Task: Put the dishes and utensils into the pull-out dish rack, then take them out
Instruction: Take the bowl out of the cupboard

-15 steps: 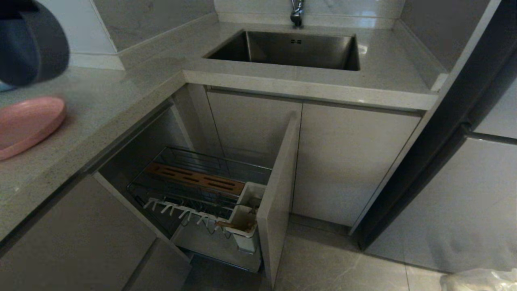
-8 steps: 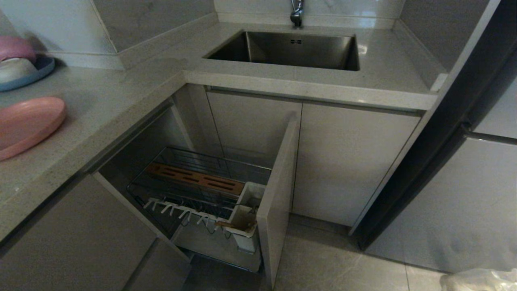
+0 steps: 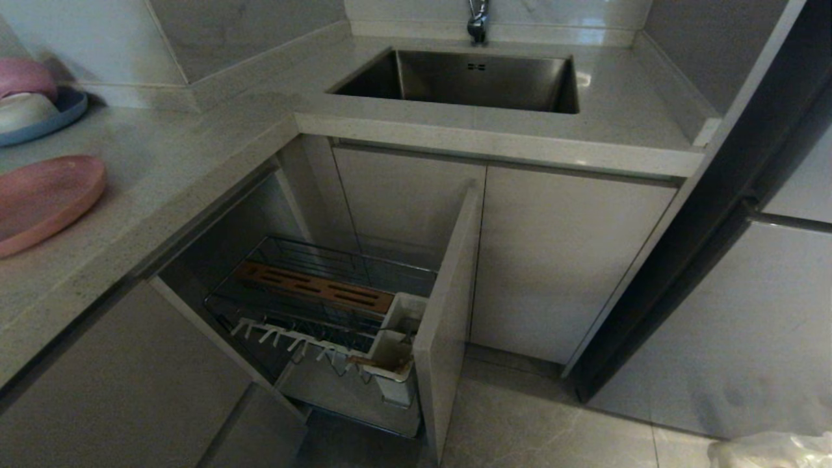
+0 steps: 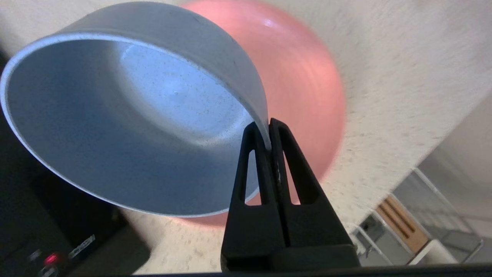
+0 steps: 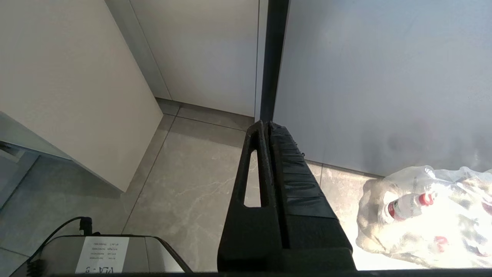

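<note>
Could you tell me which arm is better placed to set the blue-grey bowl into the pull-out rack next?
Left. The left gripper is already shut on the rim of the blue-grey bowl, above the counter near the pull-out rack. The right gripper hangs shut and empty over the floor.

A steel sink point(image 3: 481, 81) sits sunk into the pale speckled counter point(image 3: 195, 149), a tap point(image 3: 478, 19) above its far edge. At the far left corner a blue plate point(image 3: 62, 117) carries a small white bowl point(image 3: 23, 110) and a small pink bowl point(image 3: 23, 75). Beige cabinet doors point(image 3: 559, 260) run below the sink. On the grey tiled floor point(image 5: 184, 184) lies a clear plastic bag point(image 5: 426, 215) holding bottles with red caps.
</note>
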